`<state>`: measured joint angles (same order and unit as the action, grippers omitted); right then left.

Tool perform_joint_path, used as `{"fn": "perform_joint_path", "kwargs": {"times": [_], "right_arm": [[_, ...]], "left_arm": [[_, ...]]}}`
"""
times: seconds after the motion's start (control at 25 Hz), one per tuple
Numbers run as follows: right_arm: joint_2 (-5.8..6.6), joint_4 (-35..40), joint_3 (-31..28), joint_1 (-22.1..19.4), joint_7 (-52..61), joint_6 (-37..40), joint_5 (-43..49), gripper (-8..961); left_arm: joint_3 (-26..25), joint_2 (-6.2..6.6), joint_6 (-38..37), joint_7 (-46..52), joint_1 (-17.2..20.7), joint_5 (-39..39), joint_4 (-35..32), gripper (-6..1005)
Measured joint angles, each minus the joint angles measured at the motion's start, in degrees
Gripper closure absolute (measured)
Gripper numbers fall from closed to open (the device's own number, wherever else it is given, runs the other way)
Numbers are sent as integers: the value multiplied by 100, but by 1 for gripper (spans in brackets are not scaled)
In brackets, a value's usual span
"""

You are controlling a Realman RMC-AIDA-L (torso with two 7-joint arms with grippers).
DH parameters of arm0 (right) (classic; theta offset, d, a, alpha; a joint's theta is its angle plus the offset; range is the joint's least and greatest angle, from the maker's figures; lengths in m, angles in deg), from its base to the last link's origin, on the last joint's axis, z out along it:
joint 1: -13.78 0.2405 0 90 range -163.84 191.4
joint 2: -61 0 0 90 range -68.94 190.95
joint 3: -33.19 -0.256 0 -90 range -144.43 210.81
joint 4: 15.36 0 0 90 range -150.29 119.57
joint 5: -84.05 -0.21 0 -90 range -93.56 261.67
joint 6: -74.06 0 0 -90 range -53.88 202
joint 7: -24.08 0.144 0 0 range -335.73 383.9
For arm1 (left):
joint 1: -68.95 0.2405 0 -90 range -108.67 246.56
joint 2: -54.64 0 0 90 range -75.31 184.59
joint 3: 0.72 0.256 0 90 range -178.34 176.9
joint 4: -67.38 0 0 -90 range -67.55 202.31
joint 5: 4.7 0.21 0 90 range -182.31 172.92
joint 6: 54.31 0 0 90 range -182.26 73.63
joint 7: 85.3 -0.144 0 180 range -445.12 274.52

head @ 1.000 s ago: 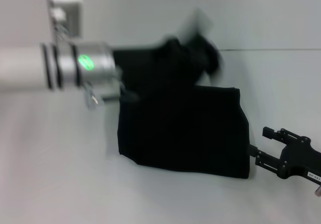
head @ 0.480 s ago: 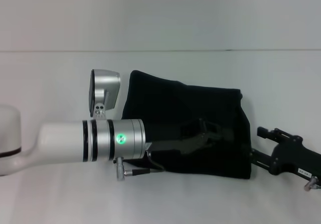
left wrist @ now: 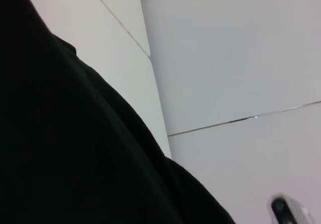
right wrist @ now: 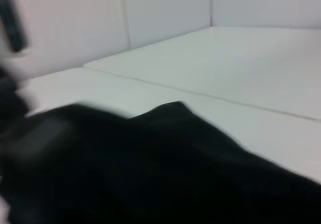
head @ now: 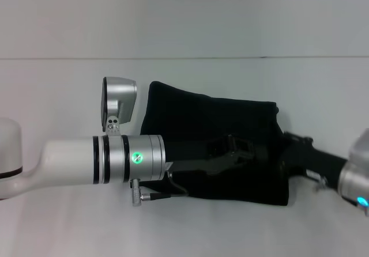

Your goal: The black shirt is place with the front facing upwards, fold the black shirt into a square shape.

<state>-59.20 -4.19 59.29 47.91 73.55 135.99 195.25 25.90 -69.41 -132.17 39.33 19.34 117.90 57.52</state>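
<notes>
I see the black shirt lying folded into a rough rectangle on the white counter, a little right of centre in the head view. My left arm reaches across from the left, and its left tool lies low over the middle of the cloth; black on black, so I cannot tell whether its fingers are spread or closed, nor whether they pinch any fabric. My right arm comes in from the right edge, and the right tool sits at the shirt's right border, touching or just over it. Its fingers are lost against the dark cloth too, but they are open. Both wrist views are filled with black fabric, with pale counter behind it.
</notes>
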Motion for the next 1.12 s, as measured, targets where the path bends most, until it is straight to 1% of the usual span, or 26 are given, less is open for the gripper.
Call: {"fn": "perform_joint_path", "kwargs": {"times": [0.2, 0.32, 0.52, 0.64, 1.0, 1.12], "right_arm": [[-5, -103, -25, 425, 27, -675, -400, 229], [-5, -91, -27, 552, 24, -784, -613, 230], [-3, -67, -27, 697, -11, -929, -697, 229], [-3, -72, -27, 732, -12, -1016, -698, 229], [-3, -93, -27, 682, -15, -1166, -698, 230], [-3, -95, -48, 603, 5, -1184, -698, 230]], "left_arm": [[70, 0, -4, -14, -2, 41, -29, 975], [176, -15, 28, -57, -7, 46, -27, 975], [389, -43, 171, -173, -105, 51, 18, 975], [478, -49, 397, -257, -163, 38, 78, 975], [499, -70, 1390, -524, -359, 9, 462, 975], [503, -69, 1512, -528, -385, 38, 508, 974]]}}
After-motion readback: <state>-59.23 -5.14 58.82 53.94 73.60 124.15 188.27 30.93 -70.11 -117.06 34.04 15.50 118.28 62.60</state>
